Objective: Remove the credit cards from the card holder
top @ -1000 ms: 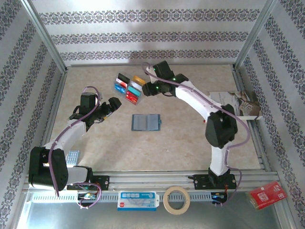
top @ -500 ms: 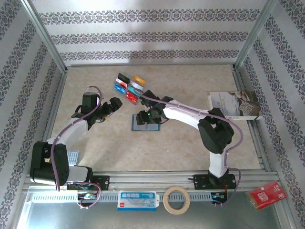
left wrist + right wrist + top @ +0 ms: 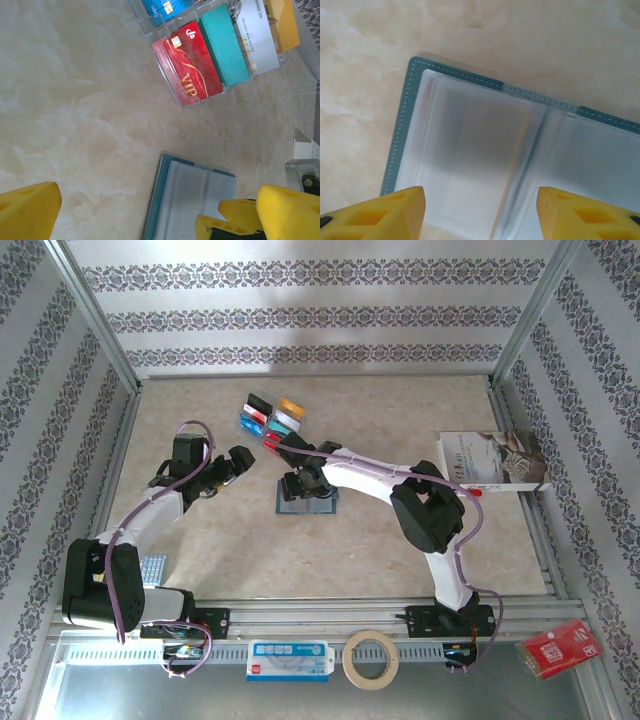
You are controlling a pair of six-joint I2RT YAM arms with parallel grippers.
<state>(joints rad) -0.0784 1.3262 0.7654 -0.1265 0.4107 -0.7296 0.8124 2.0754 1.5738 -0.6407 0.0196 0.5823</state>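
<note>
Over the open card holder (image 3: 470,145) on the desk (image 3: 370,40), right gripper (image 3: 480,210) hovers, jaws apart (nothing held); left gripper (image 3: 157,212) gapes wide near credit cards (image 3: 192,65)

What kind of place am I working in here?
Probably a lab data-collection cell rather than a real room. Wallpapered panels in an aluminium frame box in a marble-look tabletop. A slotted rail runs along the near edge, with a tape roll beside it.

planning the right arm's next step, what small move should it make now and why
Probably lower the right gripper onto the card holder: its jaws stand open above the frosted sleeves of the opened holder, gripping nothing yet.
</note>
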